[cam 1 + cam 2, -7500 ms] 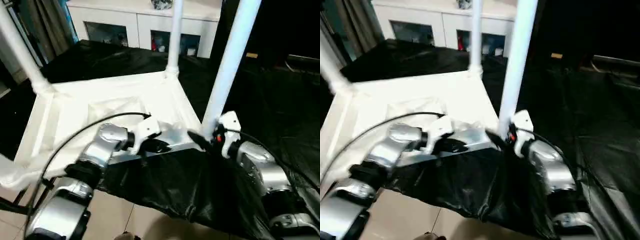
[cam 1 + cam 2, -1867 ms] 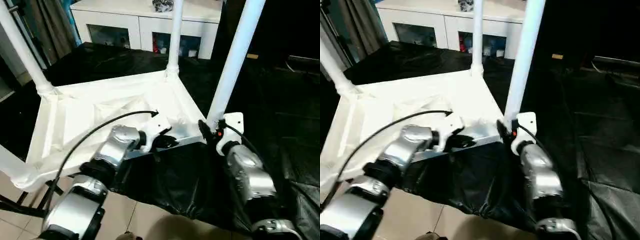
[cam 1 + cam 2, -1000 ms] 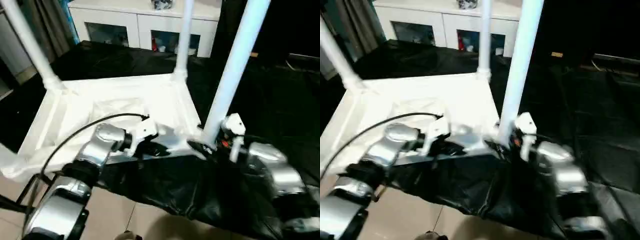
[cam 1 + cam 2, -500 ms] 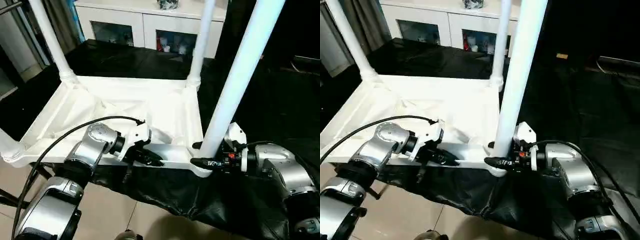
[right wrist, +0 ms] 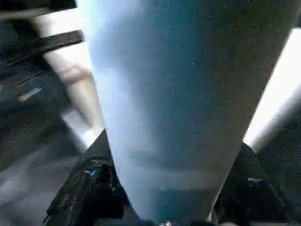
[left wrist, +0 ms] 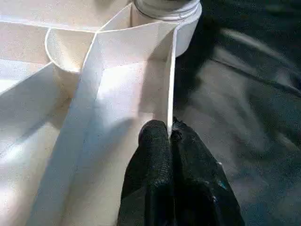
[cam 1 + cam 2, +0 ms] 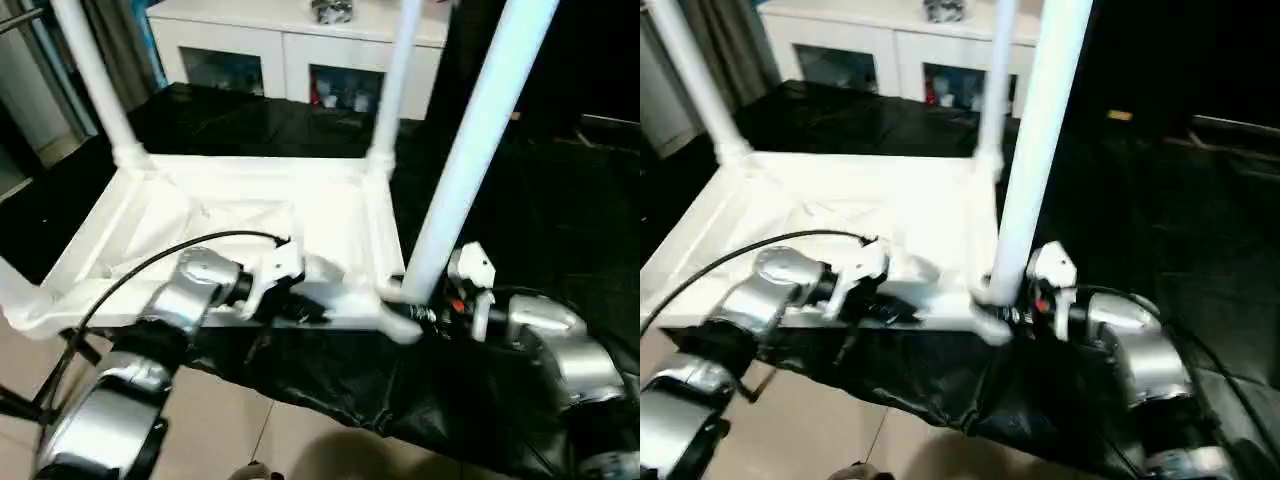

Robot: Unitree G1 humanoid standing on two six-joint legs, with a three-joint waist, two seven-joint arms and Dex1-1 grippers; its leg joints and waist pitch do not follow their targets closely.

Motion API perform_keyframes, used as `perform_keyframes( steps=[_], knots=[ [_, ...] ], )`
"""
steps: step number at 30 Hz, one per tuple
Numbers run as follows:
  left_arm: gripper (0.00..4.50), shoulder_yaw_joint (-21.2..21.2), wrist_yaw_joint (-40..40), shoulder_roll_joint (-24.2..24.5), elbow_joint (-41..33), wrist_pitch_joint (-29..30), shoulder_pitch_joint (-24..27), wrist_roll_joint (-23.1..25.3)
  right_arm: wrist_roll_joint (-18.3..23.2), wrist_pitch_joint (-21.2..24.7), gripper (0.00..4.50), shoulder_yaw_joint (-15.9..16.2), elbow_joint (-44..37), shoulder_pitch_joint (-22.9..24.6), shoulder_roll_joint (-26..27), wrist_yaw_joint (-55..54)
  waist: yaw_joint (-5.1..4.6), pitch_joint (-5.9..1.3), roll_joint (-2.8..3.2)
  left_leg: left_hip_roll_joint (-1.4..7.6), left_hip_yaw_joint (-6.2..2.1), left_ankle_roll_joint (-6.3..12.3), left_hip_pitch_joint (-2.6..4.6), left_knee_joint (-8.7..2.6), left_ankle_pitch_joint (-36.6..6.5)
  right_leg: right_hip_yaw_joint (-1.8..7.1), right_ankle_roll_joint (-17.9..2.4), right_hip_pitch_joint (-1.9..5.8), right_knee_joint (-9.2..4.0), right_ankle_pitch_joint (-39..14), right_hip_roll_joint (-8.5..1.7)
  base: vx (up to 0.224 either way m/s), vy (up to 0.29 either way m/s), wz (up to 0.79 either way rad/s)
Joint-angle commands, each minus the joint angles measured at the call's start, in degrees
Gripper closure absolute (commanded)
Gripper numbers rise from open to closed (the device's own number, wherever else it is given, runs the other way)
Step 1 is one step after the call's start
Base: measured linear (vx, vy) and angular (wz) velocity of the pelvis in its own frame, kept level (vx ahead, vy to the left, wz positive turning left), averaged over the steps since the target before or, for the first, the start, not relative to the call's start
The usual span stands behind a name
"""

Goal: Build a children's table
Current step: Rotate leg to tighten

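The children's table lies upside down: its white tabletop [image 7: 240, 195] rests on black sheeting with its ribbed underside up. Two legs stand in the far corners, one on the left [image 7: 95, 85] and one on the right [image 7: 393, 85]. A thicker-looking near right leg [image 7: 470, 150] rises from its corner socket. My left gripper [image 7: 300, 305] is shut on the tabletop's thin near rim [image 6: 169, 84], close to that socket [image 6: 167, 7]. My right gripper [image 7: 415, 315] is at the base of the near right leg [image 5: 164, 94], one finger [image 5: 89, 188] pressed against each side.
A white cabinet [image 7: 290, 55] with glass doors stands behind. Black sheeting [image 7: 530, 210] covers the work surface and hangs over its front edge. Tiled floor [image 7: 230, 435] lies below. A black cable [image 7: 150, 265] arcs over my left forearm.
The right gripper's fingers have closed in around the base of the near right leg. The left gripper keeps its hold on the rim. The camera has shifted.
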Motion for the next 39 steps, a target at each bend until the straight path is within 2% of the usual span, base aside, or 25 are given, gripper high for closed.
perform_keyframes(
  steps=[1, 4, 5, 6, 7, 8, 9, 10, 11, 12, 13, 16, 18, 19, 22, 24, 28, 31, 33, 34, 35, 38, 39],
  knots=[
    [4.5, 1.14, 6.1, -2.94, 0.24, 1.09, -2.08, -0.2, 0.06, 3.34, 2.51, 2.24, 1.4, -0.32, 4.72, -5.82, -0.23, -2.96, -0.37, 4.2, -2.75, -1.4, 1.61, -5.1, -17.98, 3.5, -10.69, 1.92, -5.51, -19.18, -5.26, 0.0, 0.0, 0.0],
    [4.5, 2.31, 12.95, -6.1, 2.01, 2.9, -4.11, -0.22, -0.26, 3.74, 2.52, 0.51, 3.13, -1.75, 9.58, -14.25, -0.99, -2.63, -0.41, 4.01, -2.72, -1.91, 1.94, -5.18, -20.45, 3.51, -10.09, 1.61, -6.0, -22.16, -5.22, 0.0, 0.0, 0.0],
    [4.5, 3.01, 17.14, -7.89, 2.98, 3.34, -5.17, -0.16, -0.34, 4.04, 2.52, -0.8, 5.06, -3.05, 12.67, -19.96, -1.31, -2.66, -0.18, 3.95, -2.88, -2.63, 2.08, -5.24, -20.97, 3.5, -10.1, 1.54, -6.08, -23.17, -5.26, 0.0, 0.0, 0.0],
    [4.5, 2.94, 18.53, -8.76, 3.39, 2.98, -5.62, 0.1, -0.84, 3.56, 2.52, -0.87, 6.0, -3.78, 14.41, -22.32, -1.23, -2.78, -0.23, 4.04, -2.94, -2.84, 2.3, -5.24, -21.15, 3.51, -10.02, 1.53, -6.14, -23.24, -5.35, 0.0, 0.0, 0.0],
    [4.5, 2.89, 19.39, -9.43, 3.68, 2.68, -5.94, 0.22, -1.41, 3.01, 2.52, -0.75, 6.69, -4.35, 15.7, -24.03, -1.3, -2.75, -0.38, 3.94, -2.86, -2.66, 2.17, -5.23, -20.53, 3.6, -9.96, 1.54, -6.13, -22.31, -5.25, 0.0, 0.0, 0.0],
    [4.5, 2.93, 19.74, -9.76, 3.79, 2.58, -6.08, 0.18, -1.78, 2.69, 2.52, -0.63, 7.03, -4.64, 16.29, -24.9, -1.21, -2.79, -0.25, 3.93, -2.88, -2.57, 2.09, -5.28, -20.25, 3.58, -9.89, 1.68, -6.1, -21.7, -5.25, 0.0, 0.0, 0.0],
    [4.5, 2.73, 20.72, -10.51, 4.16, 1.86, -6.42, 0.6, -3.64, 2.47, 2.52, -0.49, 7.9, -5.42, 17.9, -28.32, -1.26, -2.85, -0.53, 3.97, -2.71, -2.06, 1.98, -5.33, -19.39, 3.67, -10.02, 1.73, -5.97, -19.08, -5.08, 0.0, 0.0, 0.0],
    [4.5, 2.73, 20.72, -10.51, 4.16, 1.86, -6.42, 0.6, -3.64, 2.47, 2.52, -0.49, 7.9, -5.42, 17.9, -28.32, -1.26, -2.85, -0.53, 3.97, -2.71, -2.06, 1.98, -5.33, -19.39, 3.67, -10.02, 1.73, -5.97, -19.08, -5.08, 0.0, 0.0, 0.0],
    [4.5, 2.43, 20.98, -10.68, 4.16, 1.4, -6.43, 1.08, -4.51, 2.35, 2.17, -0.34, 8.11, -5.65, 18.45, -29.81, -1.3, -2.9, -0.34, 3.95, -2.75, -1.79, 1.72, -5.42, -18.26, 3.64, -10.33, 1.96, -5.6, -17.16, -5.05, 0.0, 0.0, 0.0],
    [4.5, 2.11, 20.77, -10.61, 4.04, 0.91, -6.3, 1.46, -4.96, 1.78, 1.96, -0.04, 8.06, -5.64, 18.44, -29.87, -1.27, -2.94, -0.34, 3.93, -2.69, -1.64, 1.75, -5.41, -18.02, 3.66, -10.27, 1.95, -5.61, -16.64, -5.02, 0.0, 0.0, 0.0],
    [4.5, 1.7, 19.08, -10.34, 3.28, 0.21, -5.57, 1.45, -6.03, 0.32, 1.82, 0.14, 7.6, -5.25, 17.95, -30.54, -1.23, -2.97, -0.58, 3.94, -2.57, -1.27, 1.83, -5.34, -17.66, 3.72, -10.34, 1.97, -5.57, -15.73, -5.06, 0.0, 0.0, 0.0],
    [4.5, 1.43, 18.25, -10.0, 2.82, -0.31, -4.99, 1.43, -6.02, -0.39, 1.76, -0.17, 7.41, -5.11, 17.34, -29.51, -1.15, -3.01, -0.46, 3.95, -2.46, -0.35, 1.68, -5.28, -16.25, 3.74, -10.91, 2.11, -5.34, -13.68, -5.04, 0.0, 0.0, 0.0],
    [4.5, 1.01, 16.74, -9.33, 2.32, -1.0, -4.12, 1.28, -5.89, -0.52, 1.42, -0.52, 7.1, -4.94, 16.21, -28.36, -1.15, -2.91, -0.38, 3.98, -2.46, -0.14, 1.65, -5.34, -16.36, 3.73, -11.09, 2.15, -5.37, -13.88, -5.04, 0.0, 0.0, 0.0],
    [4.5, 1.01, 16.74, -9.33, 2.32, -1.0, -4.12, 1.28, -5.89, -0.52, 1.42, -0.52, 7.1, -4.94, 16.21, -28.36, -1.17, -2.94, -0.42, 3.96, -2.46, -0.11, 1.61, -5.33, -16.47, 3.72, -11.05, 2.23, -5.37, -14.08, -5.04, 0.0, 0.0, 0.0],
    [4.5, 0.83, 15.7, -8.52, 1.97, -1.66, -3.26, 1.26, -5.38, -0.87, 1.04, -0.73, 6.33, -4.57, 13.9, -25.24, -1.19, -2.85, -0.27, 4.05, -2.53, -0.22, 1.65, -5.41, -17.16, 3.74, -10.91, 2.2, -5.52, -15.17, -5.11, 0.0, 0.0, 0.0],
    [4.5, 0.78, 14.53, -7.75, 1.38, -1.92, -2.49, 1.33, -4.29, -0.39, 0.95, -0.28, 3.46, -3.09, 10.64, -19.6, -1.03, -2.89, -0.34, 4.14, -2.49, 0.09, 1.71, -5.39, -17.13, 3.77, -10.72, 2.32, -5.54, -14.67, -5.04, 0.0, 0.0, 0.0],
    [4.5, 0.51, 13.42, -6.84, 1.16, -2.31, -1.93, 1.51, -1.43, 1.08, 0.49, -0.24, -1.52, -0.1, 4.73, -10.73, -0.83, -3.08, -0.59, 4.0, -2.31, 2.56, 1.23, -4.99, -13.62, 3.7, -11.72, 2.86, -5.08, -9.86, -5.06, 0.0, 0.0, 0.0],
    [4.5, 0.34, 12.1, -6.33, 0.88, -2.45, -1.59, 1.34, 0.77, 2.12, 0.35, -1.5, -4.52, 2.12, -0.1, -4.91, -0.48, -2.97, -0.65, 4.01, -2.2, 3.55, 1.29, -4.8, -12.9, 3.62, -11.77, 2.88, -5.32, -11.09, -5.0, 0.0, 0.0, 0.0],
    [4.5, 0.18, 11.18, -6.02, 0.81, -2.79, -1.5, 1.31, 1.88, 2.48, 0.05, -2.28, -5.62, 3.02, -2.27, -2.15, -0.27, -3.06, -0.64, 4.12, -2.23, 3.88, 1.22, -4.78, -12.56, 3.56, -11.89, 2.8, -5.21, -11.24, -4.99, 0.0, 0.0, 0.0],
    [4.5, -0.01, 10.01, -5.69, 0.47, -3.11, -1.28, 1.21, 2.92, 2.97, 0.05, -2.91, -6.55, 3.82, -4.29, 0.55, -0.14, -3.04, -0.27, 4.15, -2.3, 3.8, 1.25, -4.79, -12.66, 3.46, -11.95, 2.81, -5.26, -11.54, -4.97, 0.0, 0.0, 0.0],
    [4.5, -0.31, 8.28, -5.25, -0.26, -3.46, -0.86, 1.05, 4.36, 3.75, 0.05, -3.5, -7.85, 4.88, -7.05, 4.18, -0.03, -3.02, -0.32, 4.27, -2.23, 3.84, 1.41, -4.76, -13.23, 3.46, -11.98, 2.85, -5.34, -11.87, -4.87, 0.0, 0.0, 0.0],
    [4.5, -0.57, 6.39, -4.75, -1.02, -3.69, -0.38, 0.74, 5.04, 4.16, 0.05, -3.54, -8.53, 5.35, -8.9, 6.53, 0.28, -3.14, -0.44, 4.23, -2.16, 4.5, 1.14, -4.59, -11.9, 3.42, -12.38, 2.9, -5.13, -10.46, -4.98, 0.0, 0.0, 0.0],
    [4.5, -0.83, 4.9, -4.31, -1.55, -3.86, -0.08, 0.51, 5.32, 4.43, 0.05, -3.27, -8.86, 5.41, -10.11, 8.26, 0.31, -3.1, -0.02, 4.25, -2.21, 4.52, 1.12, -4.6, -11.67, 3.34, -12.59, 2.77, -5.06, -10.49, -4.92, 0.0, 0.0, 0.0]
  ],
)
